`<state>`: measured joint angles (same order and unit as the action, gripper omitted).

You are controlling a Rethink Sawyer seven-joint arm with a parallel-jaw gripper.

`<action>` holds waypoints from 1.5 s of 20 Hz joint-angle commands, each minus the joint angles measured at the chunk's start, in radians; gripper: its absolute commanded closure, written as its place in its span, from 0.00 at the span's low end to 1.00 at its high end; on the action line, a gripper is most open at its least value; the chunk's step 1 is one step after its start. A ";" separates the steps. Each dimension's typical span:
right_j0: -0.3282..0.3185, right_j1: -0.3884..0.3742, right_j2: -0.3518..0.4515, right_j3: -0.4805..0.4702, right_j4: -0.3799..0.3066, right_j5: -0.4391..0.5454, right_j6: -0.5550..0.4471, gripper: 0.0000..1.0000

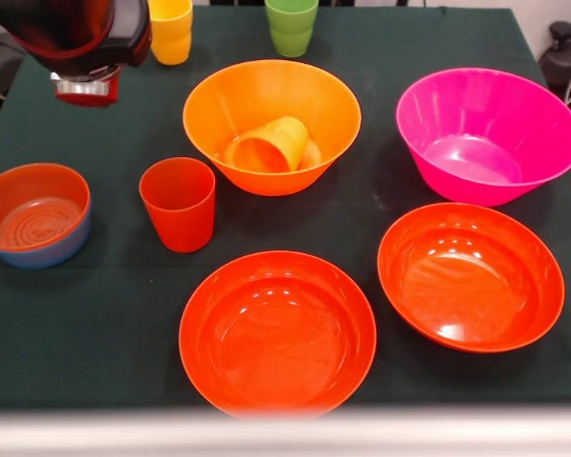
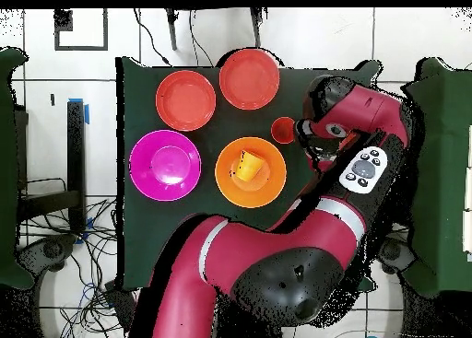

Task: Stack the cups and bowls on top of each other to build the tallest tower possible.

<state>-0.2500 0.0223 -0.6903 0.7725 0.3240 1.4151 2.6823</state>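
A large orange bowl (image 1: 271, 100) (image 2: 265, 182) stands mid-table with an orange-yellow cup (image 1: 266, 145) (image 2: 244, 166) lying on its side inside it. A red-orange cup (image 1: 178, 203) (image 2: 282, 130) stands upright to its left. A small red-orange bowl (image 1: 33, 205) sits nested in the small blue bowl (image 1: 48, 249) at the left edge. Yellow cups (image 1: 170, 30) and green cups (image 1: 291, 26) stand at the far edge, each seemingly a nested pair. The gripper (image 1: 86, 88) hangs at the top left, above the table and behind the small bowls; its tip is in view.
A large magenta bowl (image 1: 488, 133) (image 2: 165, 165) stands at the right. Two wide red-orange bowls (image 1: 278, 331) (image 1: 470, 276) sit side by side near the front edge, also in the overhead view (image 2: 249, 77) (image 2: 185, 99). The arm (image 2: 350, 122) covers the table's right side in the overhead view.
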 commanded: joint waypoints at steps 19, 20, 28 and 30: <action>0.037 0.001 0.123 0.082 -0.034 -0.064 0.055 0.00; 0.039 0.007 0.121 0.065 -0.029 -0.045 0.066 0.00; 0.048 0.069 0.104 -0.106 0.032 0.076 0.187 0.00; 0.048 0.086 0.097 -0.137 0.032 0.066 0.182 0.00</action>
<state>-0.2259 0.0505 -0.6664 0.7307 0.3325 1.4432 2.6825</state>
